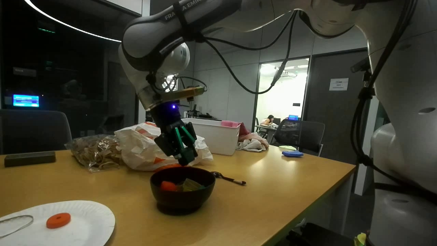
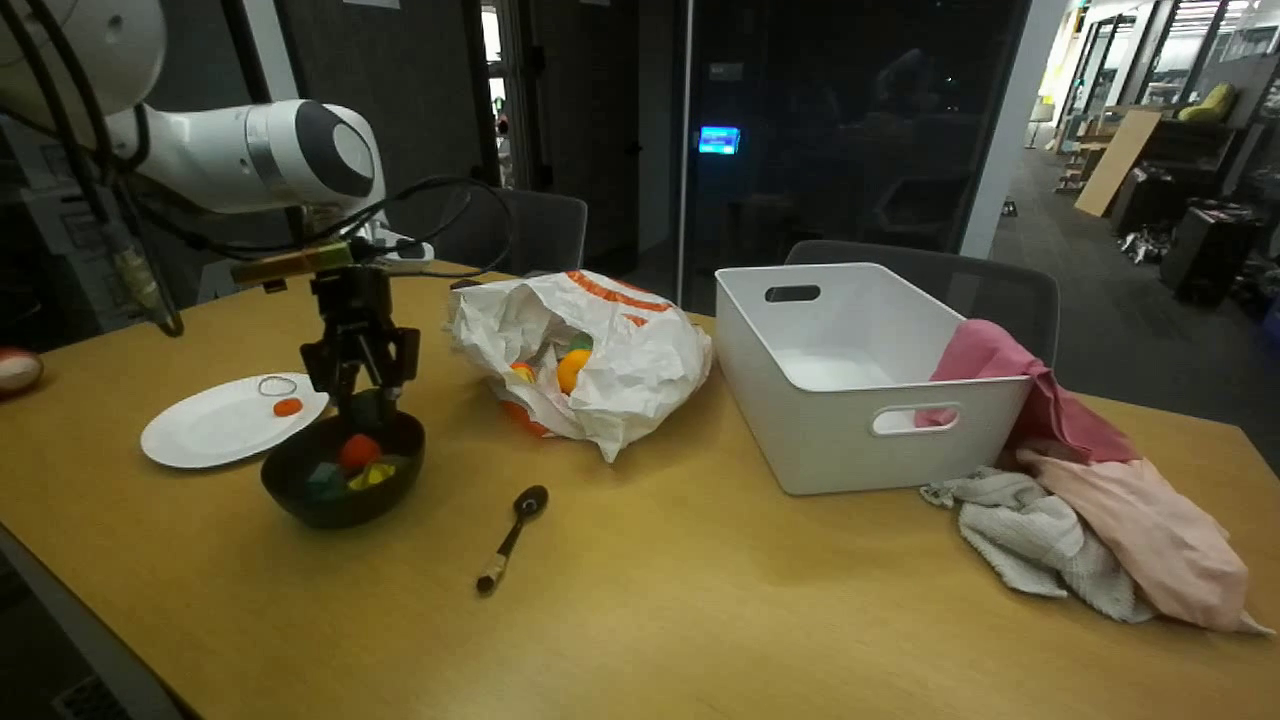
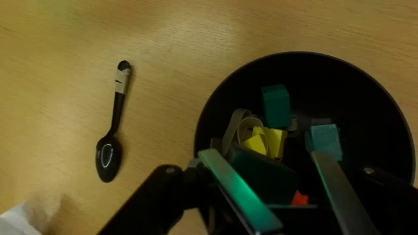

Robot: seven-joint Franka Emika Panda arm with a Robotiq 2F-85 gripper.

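Observation:
My gripper (image 1: 188, 145) points down over a black bowl (image 1: 184, 202); it also shows above the bowl in an exterior view (image 2: 372, 385). In the wrist view its fingers (image 3: 265, 156) are apart. A dark green block (image 3: 263, 174) is at the fingertips, close against the left finger, with a dark gap to the right one; it also shows in both exterior views (image 1: 186, 156) (image 2: 368, 408). Inside the bowl are a green block (image 3: 277, 106), a teal block (image 3: 326, 139), yellow blocks (image 3: 276, 140), beige bands (image 3: 232, 129) and a red piece (image 3: 299, 199), partly hidden.
A black spoon (image 2: 515, 540) lies beside the bowl. A white plate (image 1: 92, 218) holds an orange disc (image 1: 58, 220) and a thin loop. A white bag (image 2: 640, 350), a bag of bands (image 1: 99, 150), a white bin (image 2: 840, 440) and cloths (image 2: 1130, 520) stand around.

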